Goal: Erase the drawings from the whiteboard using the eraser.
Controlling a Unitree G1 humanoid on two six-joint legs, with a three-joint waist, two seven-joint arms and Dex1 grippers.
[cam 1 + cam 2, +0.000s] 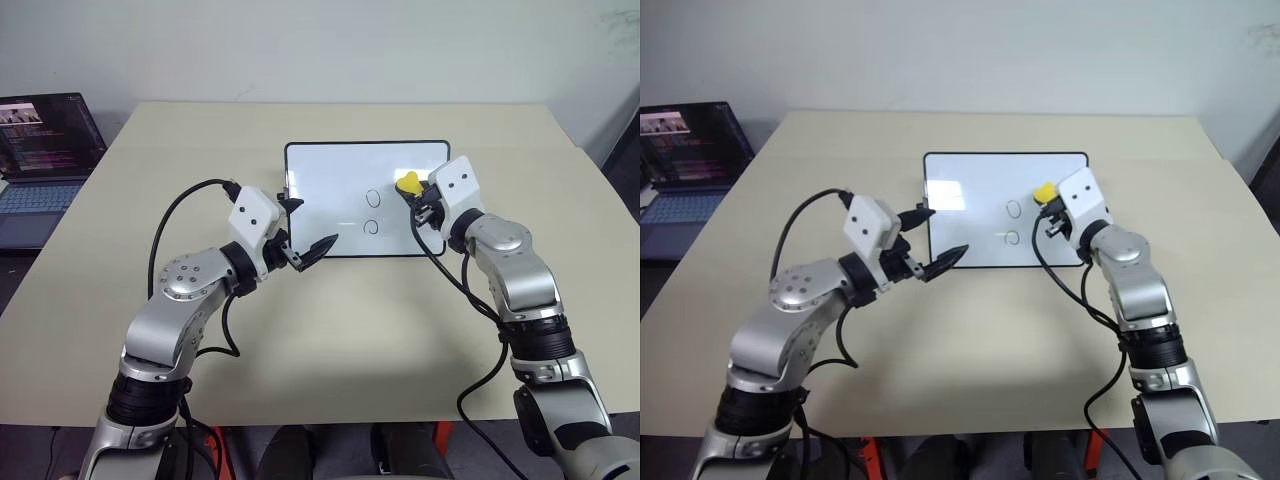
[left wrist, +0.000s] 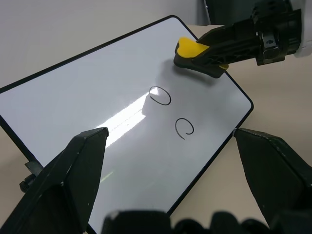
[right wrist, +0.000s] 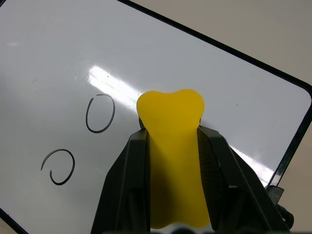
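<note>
Fingers of the left gripper (image 1: 312, 226) stand spread just off the whiteboard's (image 1: 330, 185) lower left edge. Farther up, centre-right of frame, the right gripper (image 1: 413, 193) pinches the yellow eraser (image 1: 407, 182) against the board, beside two remaining drawings (image 1: 373, 212).

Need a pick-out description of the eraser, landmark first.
On the beige tabletop lies a glossy white rectangular whiteboard with a thin black frame. Near its right edge, the right pincer is shut on a small bright yellow block eraser. It is the one yellow thing on the board; the two thin black hand-drawn loops beside it are just marker lines.
</note>
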